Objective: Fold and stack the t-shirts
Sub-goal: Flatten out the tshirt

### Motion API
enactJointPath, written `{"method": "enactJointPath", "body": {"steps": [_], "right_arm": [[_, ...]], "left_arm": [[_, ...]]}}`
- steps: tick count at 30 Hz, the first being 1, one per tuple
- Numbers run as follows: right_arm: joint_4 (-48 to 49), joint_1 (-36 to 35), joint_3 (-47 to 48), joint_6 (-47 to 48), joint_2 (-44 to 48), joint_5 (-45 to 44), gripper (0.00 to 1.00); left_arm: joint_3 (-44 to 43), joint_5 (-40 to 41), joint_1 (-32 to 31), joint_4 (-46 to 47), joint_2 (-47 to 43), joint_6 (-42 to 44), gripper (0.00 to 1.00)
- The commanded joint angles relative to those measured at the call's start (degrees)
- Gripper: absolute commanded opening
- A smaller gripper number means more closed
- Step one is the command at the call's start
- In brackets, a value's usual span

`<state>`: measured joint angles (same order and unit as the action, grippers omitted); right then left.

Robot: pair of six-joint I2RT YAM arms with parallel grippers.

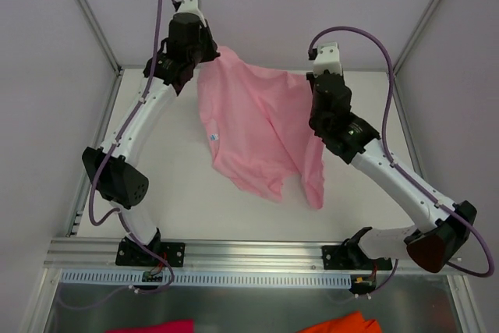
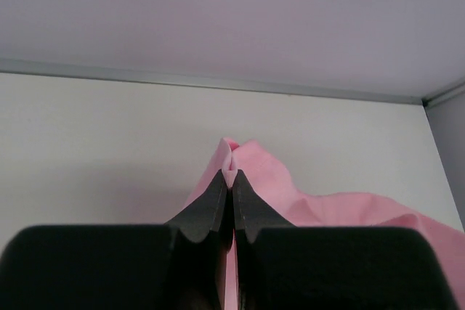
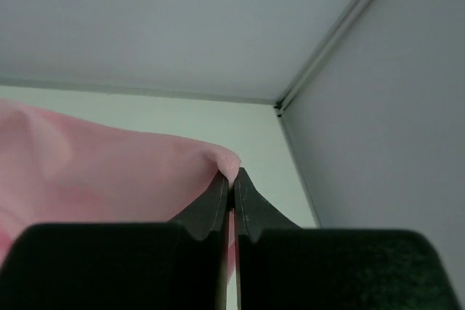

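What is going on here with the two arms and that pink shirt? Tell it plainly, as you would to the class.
Two robot arms are holding one light pink t-shirt up between them. The left gripper is shut on one pinch of its cloth and the right gripper is shut on another, both over the far part of the table. The rest of the shirt droops loosely from the two grips, crumpled and unfolded. No fold has been made yet.

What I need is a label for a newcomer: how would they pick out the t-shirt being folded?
Over the white table between the arms, the t-shirt hangs from the left claw and right claw. It is pale pink, unlike the magenta scrap and orange scrap at the near edge.
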<state>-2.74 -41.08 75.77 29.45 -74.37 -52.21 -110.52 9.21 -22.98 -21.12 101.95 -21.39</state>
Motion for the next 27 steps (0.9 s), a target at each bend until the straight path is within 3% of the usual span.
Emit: {"method": "enactJointPath", "body": {"steps": [1,6,12,16,19,27], "right_arm": [[9.76,2.58,1.14,11.85,3.70,-6.15,0.01],[13.54,7.68,2.28,13.35,7.48,-8.16,0.01],[21.38,7.86,-2.29,16.35,16.26,-10.02,0.01],[15.76,7.51,-6.33,6.77,26.45,-1.27,0.01],[4.19,7.42,-5.81,-0.60,33.04,2.36,0.01],[-0.15,7.51,-7.57,-6.77,42.72,12.11,0.01]], "left_arm": [[-1.89,6.42,1.36,-4.10,-4.12,3.19,0.00],[4.07,12.14,1.45,-0.94,-14.74,4.60,0.00],[14.00,10.30,0.84,2.93,-28.63,3.46,0.00],[22.00,4.87,0.57,6.35,-37.34,2.84,0.00],[25.60,-0.75,-1.00,6.36,-43.57,3.19,0.00],[31.24,-19.99,-4.17,14.17,-52.63,5.74,0.00]]}}
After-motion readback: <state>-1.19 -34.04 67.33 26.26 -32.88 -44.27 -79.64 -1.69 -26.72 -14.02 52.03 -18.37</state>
